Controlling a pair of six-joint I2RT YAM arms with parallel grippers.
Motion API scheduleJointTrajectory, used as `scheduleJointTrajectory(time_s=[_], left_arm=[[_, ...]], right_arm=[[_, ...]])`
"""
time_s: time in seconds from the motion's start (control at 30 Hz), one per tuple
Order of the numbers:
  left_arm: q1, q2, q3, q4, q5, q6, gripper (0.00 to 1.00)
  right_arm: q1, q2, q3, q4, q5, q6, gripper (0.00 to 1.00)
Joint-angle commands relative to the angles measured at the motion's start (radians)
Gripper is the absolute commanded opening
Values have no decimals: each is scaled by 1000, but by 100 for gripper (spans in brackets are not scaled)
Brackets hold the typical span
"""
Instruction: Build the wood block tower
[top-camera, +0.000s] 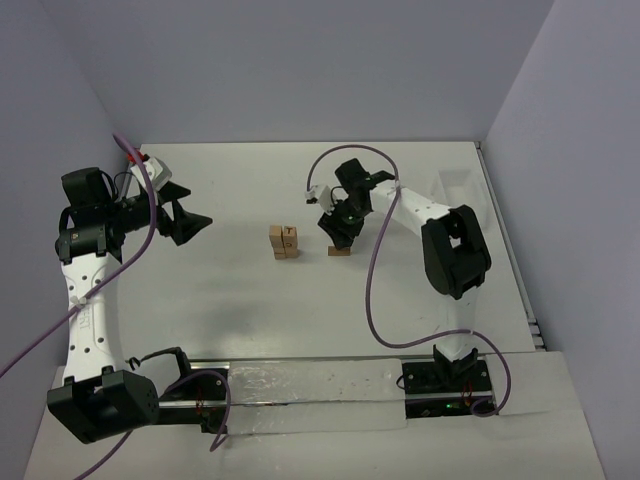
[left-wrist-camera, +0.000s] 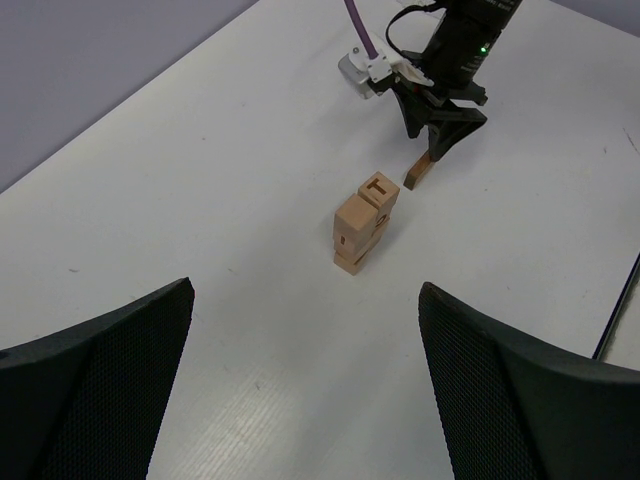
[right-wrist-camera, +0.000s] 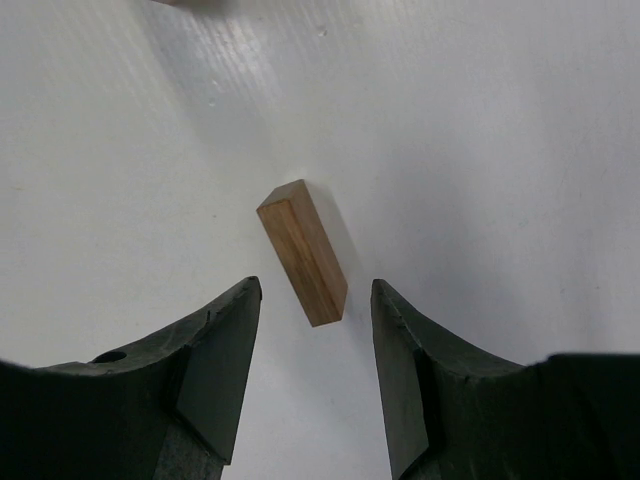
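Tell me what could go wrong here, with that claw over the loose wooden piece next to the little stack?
1. The loose block lies slantwise between the open fingers of the right gripper; closing might twist it or pinch it crookedly.
2. The tower looks unevenly stacked and stands nearby; a bump while adding a block might topple it.

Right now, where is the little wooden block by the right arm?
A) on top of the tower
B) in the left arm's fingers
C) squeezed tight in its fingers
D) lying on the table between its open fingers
D: the block lies flat on the table, with a gap between it and the right arm's fingers on each side, and it is apart from the tower.
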Motion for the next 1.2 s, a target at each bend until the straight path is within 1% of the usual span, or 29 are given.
scheduleJointTrajectory(time_s=[0.0, 0.17, 0.37, 0.6, 0.87, 0.97, 1.03, 1.1, 1.17], left_arm=[[10, 1, 14, 33, 44, -6, 99], [9, 3, 15, 28, 44, 4, 99], [10, 8, 21, 28, 53, 8, 99], [10, 11, 26, 13, 54, 24, 99], [9, 9, 18, 11, 51, 31, 99], [9, 11, 14, 23, 47, 18, 99], [10, 14, 14, 28, 45, 8, 99], [10, 15, 21, 16, 60, 10, 99], [10, 11, 20, 36, 46, -38, 99]], right_arm=[[-4, -95, 27, -47, -64, -34, 57], [-3, -98, 22, -90, -76, -95, 58], [-3, -67, 1, -97, -6, -162, 58], [-5, -5, 27, -70, 34, -177, 61], [0, 19, 3, -67, 31, -191, 60], [0, 23, -15, -57, 35, -195, 56], [1, 26, -28, -47, 41, -198, 48], [1, 30, -38, -32, 48, -199, 36], [0, 33, -46, -25, 50, -198, 30]])
